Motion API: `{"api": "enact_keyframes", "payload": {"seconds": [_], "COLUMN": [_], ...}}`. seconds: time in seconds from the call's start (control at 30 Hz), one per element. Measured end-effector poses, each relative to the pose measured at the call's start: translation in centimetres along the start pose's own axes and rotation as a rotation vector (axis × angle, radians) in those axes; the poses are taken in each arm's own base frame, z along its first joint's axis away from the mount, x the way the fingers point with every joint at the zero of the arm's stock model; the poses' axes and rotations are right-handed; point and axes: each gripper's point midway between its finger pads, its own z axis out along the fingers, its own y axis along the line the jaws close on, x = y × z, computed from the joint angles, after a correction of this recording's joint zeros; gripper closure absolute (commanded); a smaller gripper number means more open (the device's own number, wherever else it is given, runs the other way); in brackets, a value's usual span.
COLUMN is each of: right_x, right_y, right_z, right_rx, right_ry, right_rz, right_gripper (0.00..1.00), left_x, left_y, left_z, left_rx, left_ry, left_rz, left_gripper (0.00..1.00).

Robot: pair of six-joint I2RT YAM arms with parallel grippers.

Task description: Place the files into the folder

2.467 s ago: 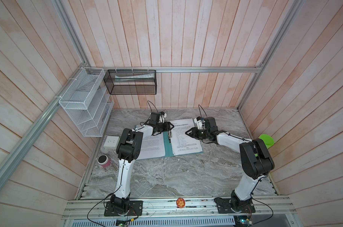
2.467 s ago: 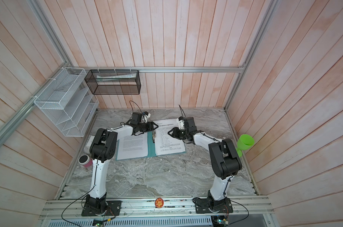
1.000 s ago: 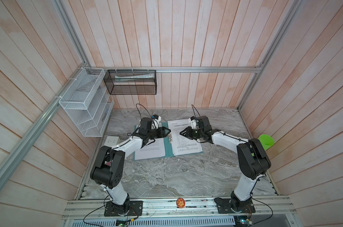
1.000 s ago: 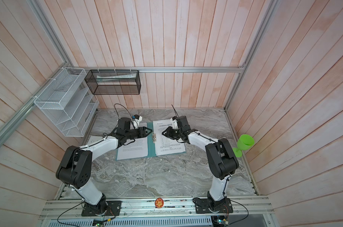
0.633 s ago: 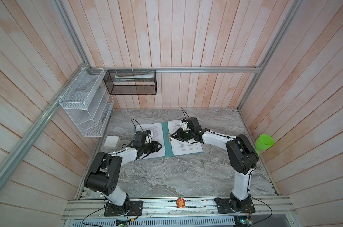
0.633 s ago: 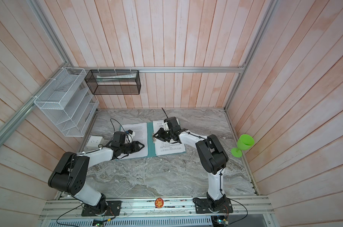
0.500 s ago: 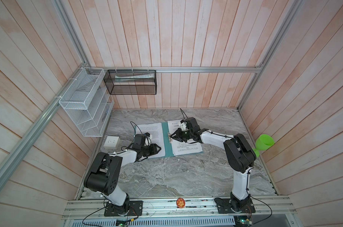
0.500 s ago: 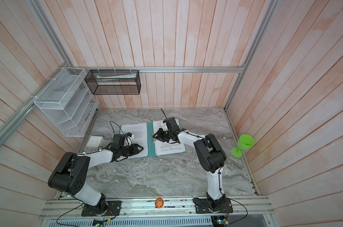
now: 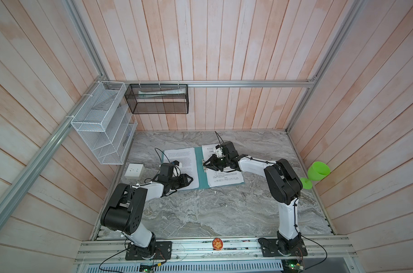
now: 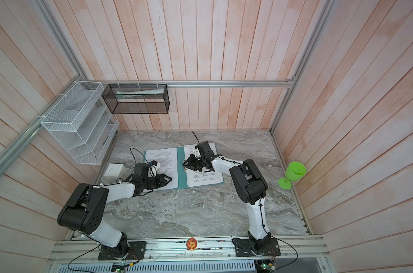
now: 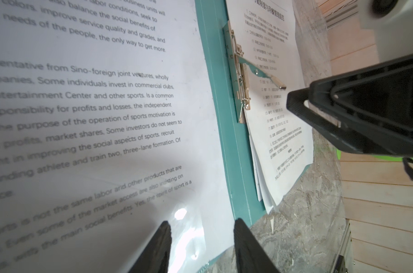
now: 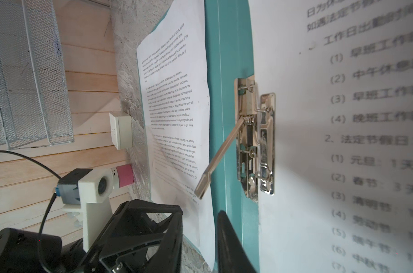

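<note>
The teal folder (image 9: pixel 202 180) (image 10: pixel 182 180) lies open on the marble table. One of the files (image 9: pixel 179 156) (image 11: pixel 106 59), in English print, rests on its left cover. More files (image 9: pixel 224 179) (image 12: pixel 319 165) lie stacked on the right cover, under the metal clip (image 12: pixel 255 141) (image 11: pixel 242 89). The clip's lever (image 12: pixel 219 156) stands raised. My left gripper (image 9: pixel 191 181) (image 11: pixel 202 234) hovers open over the front corner of the left sheet. My right gripper (image 9: pixel 204 165) (image 12: pixel 200 212) sits at the spine, jaws narrowly apart and empty, just short of the lever's tip.
A white socket block (image 9: pixel 134 170) sits at the table's left edge, with a pink-and-white cylinder (image 12: pixel 122 176) near it. A green goblet (image 9: pixel 316 173) stands at the right wall. A white mesh rack (image 9: pixel 101 123) and a black mesh basket (image 9: pixel 158 99) hang on the walls.
My left arm swung from the back of the folder to the left sheet's front corner, and its jaws narrowed. My right gripper slid left across the right stack to the clip.
</note>
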Motion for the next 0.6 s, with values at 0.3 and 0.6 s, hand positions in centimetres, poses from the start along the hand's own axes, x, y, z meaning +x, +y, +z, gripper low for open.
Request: {"api": "enact_keyframes", "payload": {"seconds": [0.3, 0.6], "right_x": [0.12, -0.10], "right_y": [-0.42, -0.28], "right_z": [0.55, 0.64], "right_rx": [-0.001, -0.013], "right_ry": [0.013, 0.007], "right_rz": [0.022, 0.034], "right_gripper": [0.76, 0.76], "left_x": [0.16, 0.57], "left_y": [0.19, 0.47], "left_z": [0.14, 0.27], "left_rx": [0.007, 0.005], "left_ry": [-0.006, 0.001], "left_rz": [-0.008, -0.019], "left_gripper": [0.54, 0.54]}}
